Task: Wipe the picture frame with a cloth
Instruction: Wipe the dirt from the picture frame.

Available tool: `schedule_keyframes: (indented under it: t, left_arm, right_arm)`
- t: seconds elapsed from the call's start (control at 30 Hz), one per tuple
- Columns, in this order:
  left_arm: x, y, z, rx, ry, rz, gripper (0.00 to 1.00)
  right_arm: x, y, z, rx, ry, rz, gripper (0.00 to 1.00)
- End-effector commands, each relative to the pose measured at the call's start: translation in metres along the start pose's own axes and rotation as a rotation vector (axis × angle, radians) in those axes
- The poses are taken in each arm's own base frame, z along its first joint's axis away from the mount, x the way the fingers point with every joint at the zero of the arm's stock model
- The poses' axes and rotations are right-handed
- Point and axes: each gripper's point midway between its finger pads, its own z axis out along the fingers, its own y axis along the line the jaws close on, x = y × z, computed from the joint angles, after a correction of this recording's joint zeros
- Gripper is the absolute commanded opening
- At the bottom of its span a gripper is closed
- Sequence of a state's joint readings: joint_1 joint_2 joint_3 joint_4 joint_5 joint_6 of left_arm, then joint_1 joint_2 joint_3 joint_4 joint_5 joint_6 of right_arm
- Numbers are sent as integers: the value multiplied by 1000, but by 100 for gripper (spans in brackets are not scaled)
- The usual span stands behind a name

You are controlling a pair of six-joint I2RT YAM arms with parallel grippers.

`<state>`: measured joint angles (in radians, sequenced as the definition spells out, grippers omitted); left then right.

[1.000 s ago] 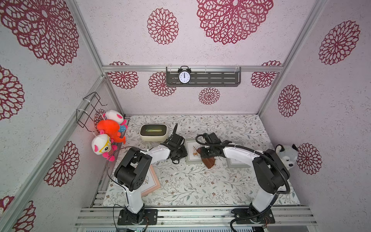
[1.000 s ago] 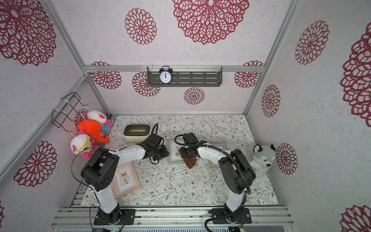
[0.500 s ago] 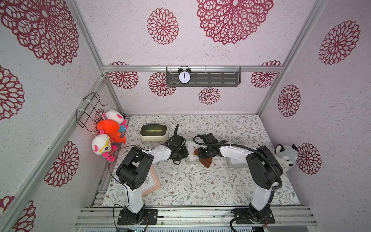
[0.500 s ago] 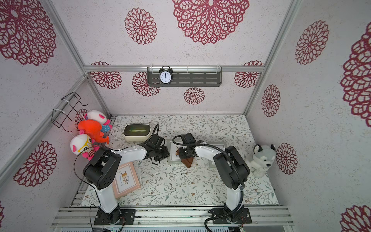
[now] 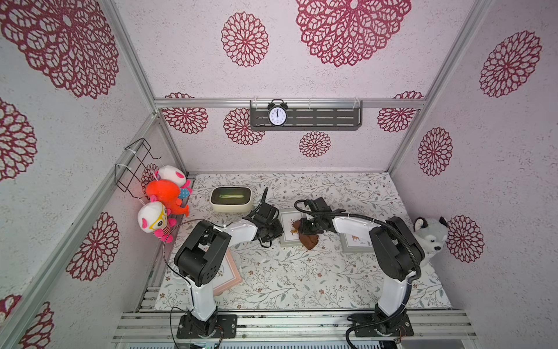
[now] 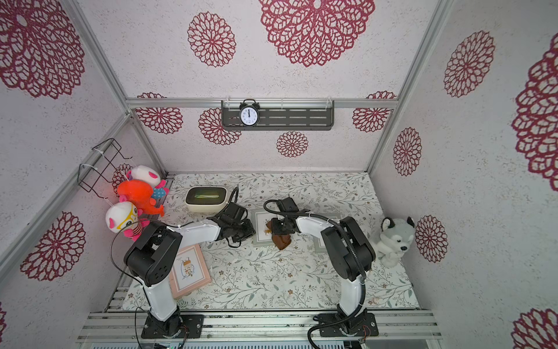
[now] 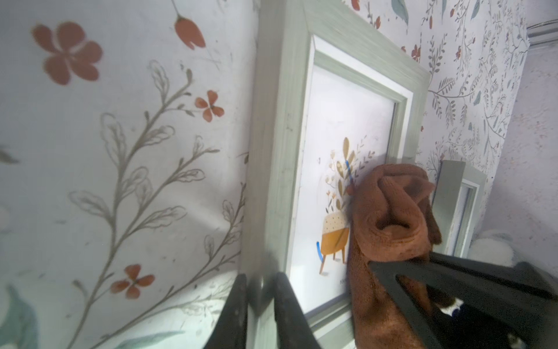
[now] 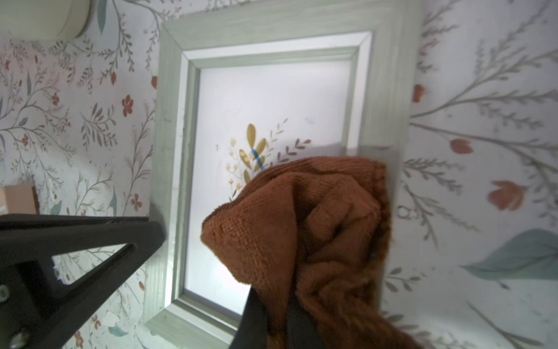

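A grey-green picture frame (image 5: 288, 217) (image 6: 259, 217) lies flat in the middle of the table. My left gripper (image 7: 261, 290) is closing on its left rail (image 7: 277, 151), one finger on each side of the edge; it shows in both top views (image 5: 273, 232) (image 6: 249, 228). My right gripper (image 8: 277, 317) (image 5: 308, 226) is shut on the brown cloth (image 8: 302, 226) (image 7: 392, 217). The bunched cloth (image 5: 309, 240) (image 6: 282, 240) rests on the glass and the frame's right rail (image 8: 380, 90), hanging past its near corner.
A second grey frame (image 5: 354, 241) lies under my right arm. A pink frame (image 6: 188, 269) sits by the left arm's base. A cream box (image 5: 231, 198) stands behind the left gripper. A husky plush (image 5: 430, 234) leans at the right wall; plush toys (image 5: 163, 199) hang left.
The left jaws have closed in on the frame's edge. My right gripper has slid the cloth a little to the left over the frame.
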<state>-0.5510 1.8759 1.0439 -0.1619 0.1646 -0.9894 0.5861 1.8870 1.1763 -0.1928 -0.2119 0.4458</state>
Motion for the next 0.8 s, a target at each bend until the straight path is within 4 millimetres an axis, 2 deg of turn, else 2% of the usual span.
schedule_keyframes:
  t: [0.0,0.03,0.1,0.23,0.3,0.33,0.4,0.47,0.5,0.53,0.57,0.6,0.73,0.77]
  left_arm:
    - [45,64,20,-220,121,-34,17]
    - [45,65,20,-224,120,-35,17]
    - [48,68,20,-234,123,-35,17]
    - [52,75,20,-249,128,-38,16]
    - [52,76,20,-248,129,-38,16]
    - [52,76,20,-246,130,-39,16]
    - [51,74,20,-241,128,-38,16]
    - [50,72,20,-240,127,-36,16]
    - [54,79,26,-261,142,-38,16]
    - [56,83,27,-274,148,-37,16]
    - [56,84,27,-278,150,-37,16]
    - [56,84,26,-280,147,-36,15]
    - [59,88,26,-286,150,-37,15]
    - [60,89,26,-287,152,-36,15]
  right_arm:
    - [63,32,26,-49,204,-37,0]
    - [65,43,31,-93,212,-23,0]
    - [60,36,34,-94,196,22,0]
    - [35,-44,20,106,126,123,0]
    - [30,-68,10,209,109,109,0]
    - [31,-65,10,217,115,91,0]
    - [42,-37,18,156,147,47,0]
    - [62,14,33,42,208,-20,0]
    - [71,32,38,-10,234,-32,0]
    - [75,43,41,-46,245,-39,0]
    - [73,41,42,-45,240,-30,0]
    - [65,25,40,0,215,-13,0]
    - [31,-60,22,185,116,123,0]
    - [29,-71,17,226,107,124,0]
